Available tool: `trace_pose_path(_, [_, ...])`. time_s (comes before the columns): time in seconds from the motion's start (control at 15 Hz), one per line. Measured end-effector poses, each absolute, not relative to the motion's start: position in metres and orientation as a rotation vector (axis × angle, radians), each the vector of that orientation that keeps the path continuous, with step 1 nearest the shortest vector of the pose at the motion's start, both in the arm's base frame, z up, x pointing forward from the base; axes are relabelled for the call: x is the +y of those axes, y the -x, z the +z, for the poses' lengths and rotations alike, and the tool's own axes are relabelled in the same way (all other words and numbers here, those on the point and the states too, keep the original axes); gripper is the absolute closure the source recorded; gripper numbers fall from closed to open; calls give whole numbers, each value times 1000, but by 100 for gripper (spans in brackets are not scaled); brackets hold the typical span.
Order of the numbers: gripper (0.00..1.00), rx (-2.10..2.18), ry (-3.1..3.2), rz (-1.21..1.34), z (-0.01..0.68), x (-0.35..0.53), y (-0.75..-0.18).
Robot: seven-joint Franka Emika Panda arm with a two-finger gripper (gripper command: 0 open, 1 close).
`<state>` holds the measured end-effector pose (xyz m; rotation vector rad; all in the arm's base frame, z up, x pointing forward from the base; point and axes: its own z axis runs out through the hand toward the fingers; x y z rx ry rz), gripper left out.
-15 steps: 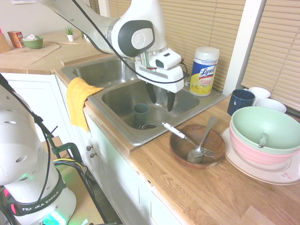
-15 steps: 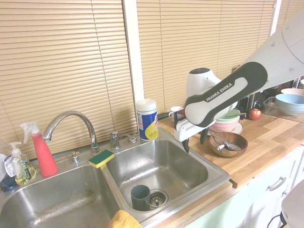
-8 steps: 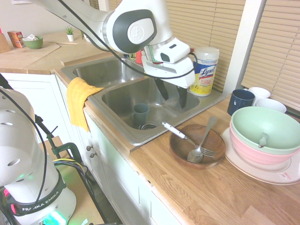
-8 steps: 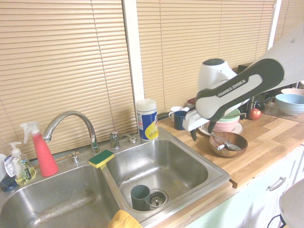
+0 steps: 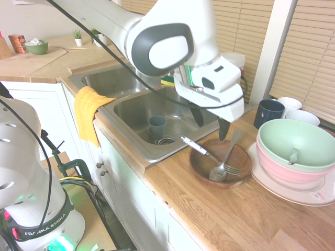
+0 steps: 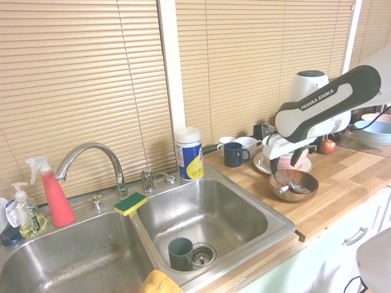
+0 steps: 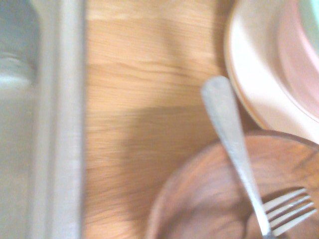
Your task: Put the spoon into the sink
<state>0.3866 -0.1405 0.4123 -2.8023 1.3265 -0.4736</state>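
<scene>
While your gripper (image 5: 211,132) hangs with its fingers spread wide and nothing between them, the spoon (image 5: 229,153) lies in the wooden bowl (image 5: 197,171). Reading the first exterior view as a clock centred on that bowl, the spoon's handle rises over the rim towards 1 o'clock, and the sink (image 5: 149,153) spreads from about 10 to 12. The fork (image 5: 194,145) sends its white handle out towards 10 o'clock, its tines close by the spoon's head.

Your likeliest trouble is the fork: the two cross in the bowl, so if you close low, near the crossing, you could pinch both or drag the fork along. Take the handle high, near its free end. Even there, a slim, sloping handle may roll or slip if your fingers meet it off-line, and pressing down on it could tip the bowl. Come in too far towards 2 or 3 o'clock and you may knock the plate (image 5: 252,157) or the stacked bowls (image 5: 298,146). On the carry, a low swing could catch the sink's edge or the mug (image 5: 157,126) inside.
</scene>
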Motion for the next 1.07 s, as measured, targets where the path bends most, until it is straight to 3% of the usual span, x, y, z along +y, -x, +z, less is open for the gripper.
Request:
trace_pose_path(0.33, [0,1373,2795,-445,389,-167,-395])
trace_pose_path(0.4, [100,1380,2791,-438,386,-171,-399])
trace_pose_path(1.07, [100,1383,2813,-363,355,-189,-431])
